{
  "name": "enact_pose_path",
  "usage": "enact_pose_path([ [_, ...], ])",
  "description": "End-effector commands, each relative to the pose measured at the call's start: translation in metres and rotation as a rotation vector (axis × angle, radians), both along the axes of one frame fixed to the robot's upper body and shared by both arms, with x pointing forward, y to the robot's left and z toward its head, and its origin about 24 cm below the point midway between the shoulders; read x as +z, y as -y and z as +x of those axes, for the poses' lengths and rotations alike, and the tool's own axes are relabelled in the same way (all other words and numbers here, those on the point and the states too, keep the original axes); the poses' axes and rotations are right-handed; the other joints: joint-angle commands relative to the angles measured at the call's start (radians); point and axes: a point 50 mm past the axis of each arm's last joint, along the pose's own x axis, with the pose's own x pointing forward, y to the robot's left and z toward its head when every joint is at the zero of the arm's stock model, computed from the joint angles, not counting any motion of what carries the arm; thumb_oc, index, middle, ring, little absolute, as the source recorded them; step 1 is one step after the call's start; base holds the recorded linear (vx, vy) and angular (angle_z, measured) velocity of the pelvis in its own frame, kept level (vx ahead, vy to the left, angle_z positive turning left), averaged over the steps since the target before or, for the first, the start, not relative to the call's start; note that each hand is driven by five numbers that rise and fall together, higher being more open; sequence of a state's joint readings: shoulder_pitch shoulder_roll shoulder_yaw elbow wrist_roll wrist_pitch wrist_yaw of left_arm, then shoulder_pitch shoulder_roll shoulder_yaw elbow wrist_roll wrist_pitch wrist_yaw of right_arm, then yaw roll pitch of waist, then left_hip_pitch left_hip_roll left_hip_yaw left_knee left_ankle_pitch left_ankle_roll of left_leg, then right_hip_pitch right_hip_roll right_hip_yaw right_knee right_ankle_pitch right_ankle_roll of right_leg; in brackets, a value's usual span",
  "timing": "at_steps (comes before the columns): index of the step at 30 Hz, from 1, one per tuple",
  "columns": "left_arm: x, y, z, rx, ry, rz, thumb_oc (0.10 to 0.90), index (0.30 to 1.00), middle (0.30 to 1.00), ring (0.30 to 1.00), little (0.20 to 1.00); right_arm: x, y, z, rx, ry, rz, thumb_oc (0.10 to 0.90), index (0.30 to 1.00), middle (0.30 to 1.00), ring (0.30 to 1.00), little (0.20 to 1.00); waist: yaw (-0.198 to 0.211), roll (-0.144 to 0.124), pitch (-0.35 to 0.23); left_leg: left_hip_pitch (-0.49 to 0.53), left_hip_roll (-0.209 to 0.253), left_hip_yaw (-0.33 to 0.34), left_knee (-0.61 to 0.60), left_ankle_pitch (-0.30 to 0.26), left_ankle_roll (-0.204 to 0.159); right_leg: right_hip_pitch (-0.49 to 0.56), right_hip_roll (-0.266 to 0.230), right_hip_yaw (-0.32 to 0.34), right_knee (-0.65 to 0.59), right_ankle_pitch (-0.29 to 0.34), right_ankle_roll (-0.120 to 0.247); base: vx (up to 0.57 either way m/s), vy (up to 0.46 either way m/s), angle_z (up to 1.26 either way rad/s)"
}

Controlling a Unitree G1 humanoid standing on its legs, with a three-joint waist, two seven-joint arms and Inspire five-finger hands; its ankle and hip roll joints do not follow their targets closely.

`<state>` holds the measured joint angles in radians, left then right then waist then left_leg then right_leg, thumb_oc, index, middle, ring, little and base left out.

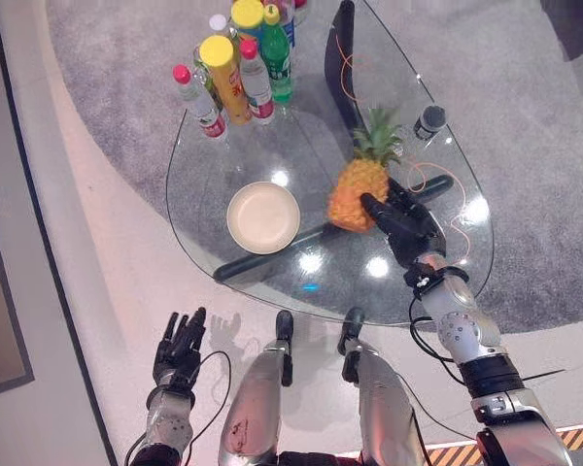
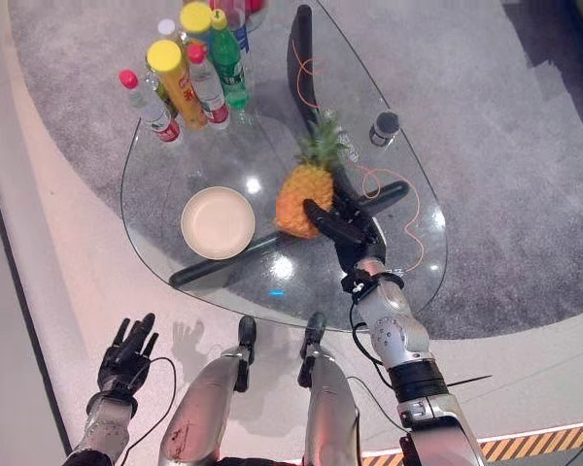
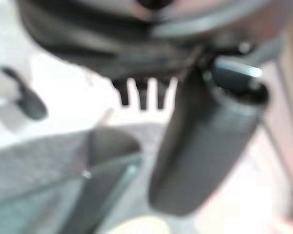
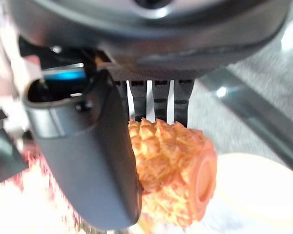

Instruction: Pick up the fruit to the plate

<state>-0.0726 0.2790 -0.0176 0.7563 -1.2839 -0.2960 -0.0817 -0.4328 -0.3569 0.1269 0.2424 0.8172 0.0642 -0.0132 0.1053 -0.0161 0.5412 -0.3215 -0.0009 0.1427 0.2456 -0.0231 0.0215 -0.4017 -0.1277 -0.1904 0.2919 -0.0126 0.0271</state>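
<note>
- One knobbly orange pineapple [image 1: 360,191] with spiky green crown, just right of round cream plate [image 1: 263,217] — clasped by right hand [image 1: 400,222], thumb and fingers curled round it.
- Left hand [image 1: 178,348] slack-fingered, well below plate, over pale floor.
- Teardrop glass table [image 1: 223,160] on grey carpet [image 1: 525,146]; capped bottles [image 1: 235,63] beyond plate.

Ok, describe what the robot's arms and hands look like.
Both arms are silver-grey metal segments with dark joint bands. The left hand and right hand are dark, with slim jointed fingers and a thick smooth thumb. A thin black cable loops beside each wrist.
</note>
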Motion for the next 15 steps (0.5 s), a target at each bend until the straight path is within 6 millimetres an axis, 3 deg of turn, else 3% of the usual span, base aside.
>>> enact_pose_path([
  [1, 0.025, -0.02, -0.009, 0.032, 0.204, 0.094, 0.8, 0.9, 0.9, 0.9, 0.9, 0.076, -0.02, -0.016, 0.195, 0.414, -0.073, 0.1, 0.3, 0.3, 0.3, 0.2, 0.001, 0.025, -0.021, 0.047, -0.023, 0.01, 0.025, -0.038, -0.002, 0.086, 0.016, -0.086, 0.085, -0.08, 0.015, 0.0, -0.051, 0.04],
  [8, 0.084, 0.0, 0.021, -0.145, 0.515, 0.168, 0.8, 0.9, 0.9, 0.9, 0.9, 0.083, -0.036, -0.027, 0.367, 0.494, -0.181, 0.1, 0.3, 0.3, 0.3, 0.2, 0.023, 0.021, -0.021, 0.068, -0.027, -0.002, 0.031, -0.04, 0.002, 0.122, 0.014, -0.107, 0.084, -0.083, 0.009, 0.0, -0.055, 0.1],
  [11, 0.116, 0.021, 0.033, -0.274, 0.64, 0.187, 0.8, 0.9, 0.9, 0.9, 0.9, 0.085, -0.039, -0.032, 0.409, 0.527, -0.209, 0.1, 0.3, 0.3, 0.3, 0.2, 0.032, 0.021, -0.021, 0.068, -0.03, -0.009, 0.036, -0.04, 0.005, 0.131, 0.013, -0.115, 0.082, -0.079, 0.007, 0.0, -0.048, 0.02],
  [15, 0.142, 0.041, 0.039, -0.429, 0.731, 0.201, 0.8, 0.9, 0.9, 0.9, 0.9, 0.085, -0.044, -0.037, 0.44, 0.554, -0.24, 0.1, 0.3, 0.3, 0.3, 0.2, 0.037, 0.019, -0.021, 0.065, -0.034, -0.016, 0.041, -0.042, 0.009, 0.135, 0.013, -0.12, 0.078, -0.073, 0.007, 0.0, -0.042, 0.09],
])
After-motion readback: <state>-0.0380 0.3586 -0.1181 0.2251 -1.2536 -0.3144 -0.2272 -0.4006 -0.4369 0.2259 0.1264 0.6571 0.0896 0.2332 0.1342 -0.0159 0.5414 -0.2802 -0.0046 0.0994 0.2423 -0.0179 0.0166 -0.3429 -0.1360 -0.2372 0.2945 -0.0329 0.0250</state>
